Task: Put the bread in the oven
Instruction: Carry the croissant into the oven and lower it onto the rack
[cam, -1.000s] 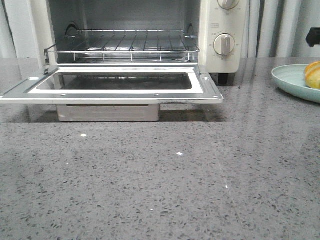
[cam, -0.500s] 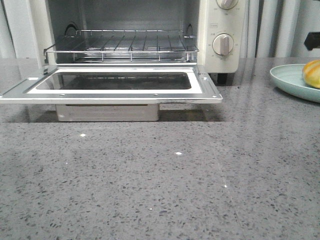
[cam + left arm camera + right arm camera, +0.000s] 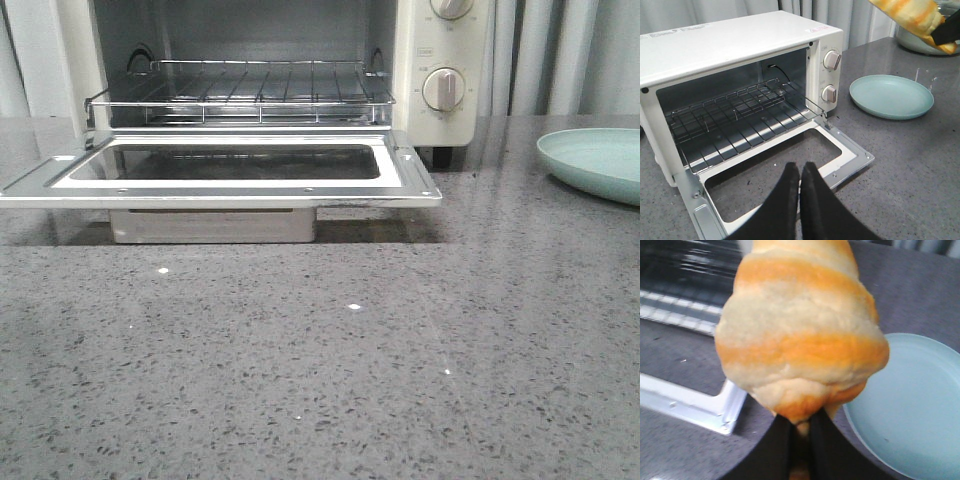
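The bread [image 3: 800,335], a golden-orange roll with cream stripes, is held in my right gripper [image 3: 801,432], lifted above the table between the plate and the oven door corner. It also shows at the top of the left wrist view [image 3: 912,15]. It is out of the front view. The cream-white oven [image 3: 440,60] stands at the back left with its door [image 3: 215,190] dropped flat and its wire rack [image 3: 240,85] bare. My left gripper [image 3: 800,170] is shut and empty, hovering over the open door [image 3: 840,160].
The pale blue-green plate [image 3: 600,160] lies empty on the grey stone table [image 3: 330,370] to the right of the oven; it also shows in the left wrist view [image 3: 890,95] and the right wrist view [image 3: 910,410]. Curtains hang behind.
The bread was on the plate at the right edge of the front view; now it is lifted off and out of that view. The dark gripper tip at the far right is gone too.
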Robot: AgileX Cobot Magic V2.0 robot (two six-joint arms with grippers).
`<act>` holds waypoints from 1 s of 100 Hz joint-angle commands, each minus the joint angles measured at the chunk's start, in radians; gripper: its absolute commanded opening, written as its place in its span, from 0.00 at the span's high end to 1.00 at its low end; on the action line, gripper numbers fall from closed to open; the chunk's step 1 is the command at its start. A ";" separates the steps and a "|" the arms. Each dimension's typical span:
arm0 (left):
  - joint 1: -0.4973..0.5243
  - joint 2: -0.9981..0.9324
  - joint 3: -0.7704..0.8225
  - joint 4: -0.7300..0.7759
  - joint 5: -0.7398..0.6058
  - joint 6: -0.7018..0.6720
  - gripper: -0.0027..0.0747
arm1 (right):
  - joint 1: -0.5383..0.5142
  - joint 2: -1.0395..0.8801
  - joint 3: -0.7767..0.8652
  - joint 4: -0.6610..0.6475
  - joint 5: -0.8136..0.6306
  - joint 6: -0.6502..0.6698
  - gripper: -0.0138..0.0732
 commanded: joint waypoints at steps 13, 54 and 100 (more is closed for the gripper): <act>-0.005 0.001 -0.029 -0.013 -0.125 -0.007 0.99 | 0.255 0.074 -0.066 0.016 -0.058 -0.047 0.90; -0.005 0.001 -0.029 -0.013 -0.119 -0.007 0.99 | 0.349 0.518 -0.422 -0.089 0.000 -0.089 0.90; -0.005 0.001 -0.029 -0.030 -0.098 -0.007 0.99 | 0.349 0.820 -0.700 -0.298 0.006 -0.089 0.90</act>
